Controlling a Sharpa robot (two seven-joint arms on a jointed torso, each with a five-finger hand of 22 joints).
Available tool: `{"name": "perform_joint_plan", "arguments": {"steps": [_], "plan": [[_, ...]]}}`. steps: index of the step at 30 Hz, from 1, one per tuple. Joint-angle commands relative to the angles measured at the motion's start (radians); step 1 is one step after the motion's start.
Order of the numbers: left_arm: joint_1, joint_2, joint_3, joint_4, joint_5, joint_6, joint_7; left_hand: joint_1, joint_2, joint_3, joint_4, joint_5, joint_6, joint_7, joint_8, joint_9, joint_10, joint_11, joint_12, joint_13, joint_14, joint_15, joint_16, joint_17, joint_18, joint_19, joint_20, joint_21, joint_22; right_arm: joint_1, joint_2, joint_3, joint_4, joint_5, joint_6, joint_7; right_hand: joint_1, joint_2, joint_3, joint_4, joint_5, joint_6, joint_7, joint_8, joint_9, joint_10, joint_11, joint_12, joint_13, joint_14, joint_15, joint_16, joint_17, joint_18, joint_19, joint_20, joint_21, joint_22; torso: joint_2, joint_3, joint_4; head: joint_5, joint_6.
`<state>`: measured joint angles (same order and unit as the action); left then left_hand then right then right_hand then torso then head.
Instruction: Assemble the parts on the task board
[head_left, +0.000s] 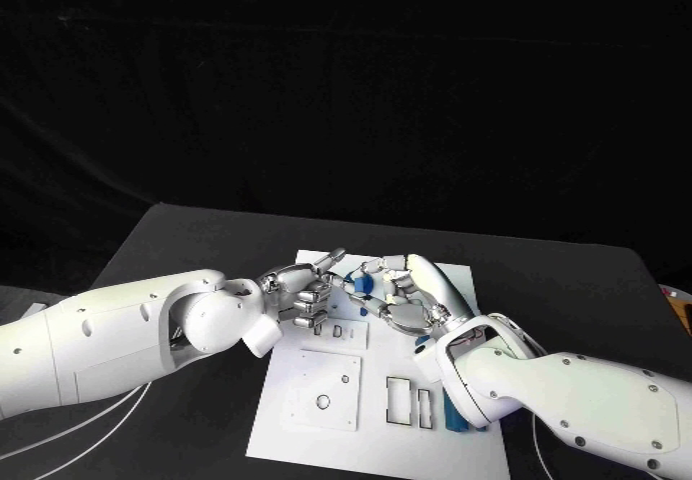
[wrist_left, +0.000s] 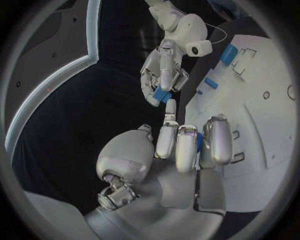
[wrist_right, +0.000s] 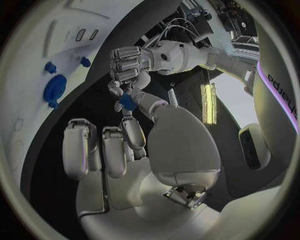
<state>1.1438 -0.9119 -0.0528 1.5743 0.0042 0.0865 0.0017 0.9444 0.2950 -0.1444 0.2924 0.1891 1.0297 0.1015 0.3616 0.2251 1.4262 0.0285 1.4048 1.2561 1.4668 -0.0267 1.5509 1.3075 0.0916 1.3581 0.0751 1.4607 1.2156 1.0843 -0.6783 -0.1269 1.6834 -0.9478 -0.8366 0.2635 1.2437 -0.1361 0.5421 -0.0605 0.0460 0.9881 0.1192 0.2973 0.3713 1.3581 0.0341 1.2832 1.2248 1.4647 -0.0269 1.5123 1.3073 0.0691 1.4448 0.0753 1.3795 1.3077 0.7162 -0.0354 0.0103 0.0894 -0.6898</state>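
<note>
Hands meet above the far half of the white task board (head_left: 378, 440), which lies in the middle of the black table (head_left: 188, 240). The left hand (head_left: 299, 293) comes in from the left with most of its fingers curled in toward the palm and one finger pointing out toward the other hand. The right hand (head_left: 400, 292) comes in from the right, fingers bent and close together, and pinches a small blue part (head_left: 361, 284) at its fingertips. That part sits in the air between the two hands, well above the board. In the left wrist view the right hand (wrist_left: 164, 67) holds the blue part (wrist_left: 162, 94) at the tip of its fingers, right beside the outstretched left finger. In the right wrist view the same blue part (wrist_right: 127, 102) sits where the fingertips of both hands come together. Whether the left finger touches the part cannot be told.

Further blue parts lie on the board: a long one (head_left: 456, 418) near the right forearm at the board's right edge, and in the right wrist view a round one (wrist_right: 55, 89) with smaller pieces close by it.
</note>
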Motion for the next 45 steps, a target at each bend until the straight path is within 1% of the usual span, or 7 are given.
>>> {"name": "perform_joint_plan", "arguments": {"steps": [1, 8, 17, 22, 27, 34, 45], "plan": [[0.001, 0.001, 0.001, 0.001, 0.007, 0.01, 0.015, 0.005, -0.006, 0.006, 0.001, 0.003, 0.004, 0.0, 0.006, 0.001, 0.003, -0.003, 0.003, 0.0, 0.092, -0.008, 0.004, 0.22, -0.021, 0.005, 0.0, 0.004, 0.001, -0.001, 0.0, 0.0, 0.001, -0.017, 0.012, -0.005, 0.0, 0.012, -0.005, -0.001, 0.003, 0.006, -0.002, 0.002, 0.001, 0.005, 0.001, 0.005, 0.002, 0.074, -0.006, 0.005, 0.105, -0.019, 0.008, 0.0, 0.005, 0.132, 0.0, -0.0002, 0.0001, 0.0, 0.0], [0.001, 0.001, 0.001, 0.001, 0.004, 0.002, 0.01, 0.02, -0.01, 0.008, 0.001, 0.003, -0.005, 0.001, 0.002, 0.006, 0.003, -0.003, 0.001, -0.001, 0.092, -0.008, 0.004, 0.22, -0.02, 0.004, -0.001, 0.003, 0.0, -0.001, 0.0, 0.0, 0.004, -0.022, 0.004, -0.002, 0.0, 0.013, -0.004, -0.002, 0.003, 0.006, -0.002, 0.002, 0.001, 0.005, 0.001, 0.005, 0.003, 0.074, -0.006, 0.005, 0.105, -0.019, 0.009, 0.0, 0.007, 0.132, 0.001, -0.0002, 0.0004, -0.001, 0.0], [0.001, 0.006, 0.001, 0.004, -0.007, -0.023, 0.0, 0.035, -0.015, -0.019, 0.002, 0.0, -0.091, 0.036, -0.057, -0.003, -0.007, 0.027, -0.005, -0.008, 0.092, 0.016, 0.004, 0.219, -0.021, 0.004, 0.013, 0.004, 0.002, -0.001, 0.004, 0.0, 0.023, -0.023, -0.009, 0.016, 0.001, 0.014, -0.004, -0.002, 0.003, 0.006, -0.002, 0.002, 0.001, 0.006, 0.001, 0.007, 0.006, 0.074, -0.006, 0.006, 0.106, -0.019, 0.009, 0.0, 0.008, 0.133, 0.001, -0.0007, 0.0011, 0.0, -0.002], [0.001, 0.01, 0.001, 0.006, -0.009, -0.019, -0.002, 0.036, -0.013, -0.025, 0.002, 0.0, -0.1, 0.041, -0.065, -0.006, -0.007, 0.032, -0.005, -0.007, 0.092, 0.02, 0.004, 0.219, -0.021, 0.004, 0.017, 0.004, 0.002, -0.001, 0.01, 0.0, 0.019, -0.023, -0.007, 0.015, 0.002, 0.015, -0.003, -0.003, 0.003, 0.006, -0.002, 0.001, 0.001, 0.008, 0.001, 0.011, 0.01, 0.074, -0.006, 0.006, 0.108, -0.02, 0.01, 0.0, 0.009, 0.134, 0.0, -0.0015, 0.0007, 0.0, -0.002], [0.001, 0.015, 0.001, 0.009, -0.009, -0.007, 0.001, 0.036, -0.01, -0.025, 0.003, 0.0, -0.098, 0.042, -0.065, -0.007, -0.005, 0.033, -0.002, -0.002, 0.092, 0.021, 0.004, 0.219, -0.021, 0.004, 0.018, 0.004, 0.003, -0.001, 0.02, 0.0, 0.005, -0.022, -0.001, 0.009, 0.002, 0.015, -0.004, -0.003, 0.003, 0.006, -0.002, 0.001, 0.001, 0.008, 0.001, 0.011, 0.01, 0.074, -0.006, 0.006, 0.108, -0.02, 0.01, 0.0, 0.008, 0.134, 0.0, -0.002, 0.0011, 0.001, -0.003], [0.001, 0.02, 0.001, 0.013, 0.001, 0.017, 0.015, 0.033, -0.003, -0.023, 0.003, 0.002, -0.07, 0.036, -0.056, -0.003, 0.001, 0.029, 0.005, 0.009, 0.092, 0.02, 0.004, 0.22, -0.021, 0.005, 0.022, 0.005, 0.005, -0.002, 0.039, -0.001, -0.022, -0.021, 0.009, 0.002, 0.002, 0.015, -0.004, -0.003, 0.003, 0.006, -0.002, 0.001, 0.001, 0.008, 0.001, 0.012, 0.011, 0.074, -0.006, 0.006, 0.108, -0.019, 0.009, 0.0, 0.008, 0.134, 0.0, -0.0009, 0.0016, 0.003, -0.004], [0.001, 0.017, 0.001, 0.011, 0.014, 0.018, 0.031, 0.024, 0.0, -0.008, 0.004, 0.005, -0.028, 0.021, -0.041, 0.007, 0.008, 0.017, 0.007, 0.016, 0.092, 0.011, 0.005, 0.221, -0.022, 0.008, 0.019, 0.007, 0.01, -0.002, 0.039, -0.002, -0.034, -0.022, 0.015, -0.002, 0.002, 0.015, -0.004, -0.003, 0.003, 0.006, -0.002, 0.001, 0.001, 0.008, 0.001, 0.012, 0.011, 0.074, -0.006, 0.006, 0.108, -0.019, 0.009, 0.0, 0.008, 0.134, 0.0, -0.0002, 0.0001, 0.006, -0.005]]}}
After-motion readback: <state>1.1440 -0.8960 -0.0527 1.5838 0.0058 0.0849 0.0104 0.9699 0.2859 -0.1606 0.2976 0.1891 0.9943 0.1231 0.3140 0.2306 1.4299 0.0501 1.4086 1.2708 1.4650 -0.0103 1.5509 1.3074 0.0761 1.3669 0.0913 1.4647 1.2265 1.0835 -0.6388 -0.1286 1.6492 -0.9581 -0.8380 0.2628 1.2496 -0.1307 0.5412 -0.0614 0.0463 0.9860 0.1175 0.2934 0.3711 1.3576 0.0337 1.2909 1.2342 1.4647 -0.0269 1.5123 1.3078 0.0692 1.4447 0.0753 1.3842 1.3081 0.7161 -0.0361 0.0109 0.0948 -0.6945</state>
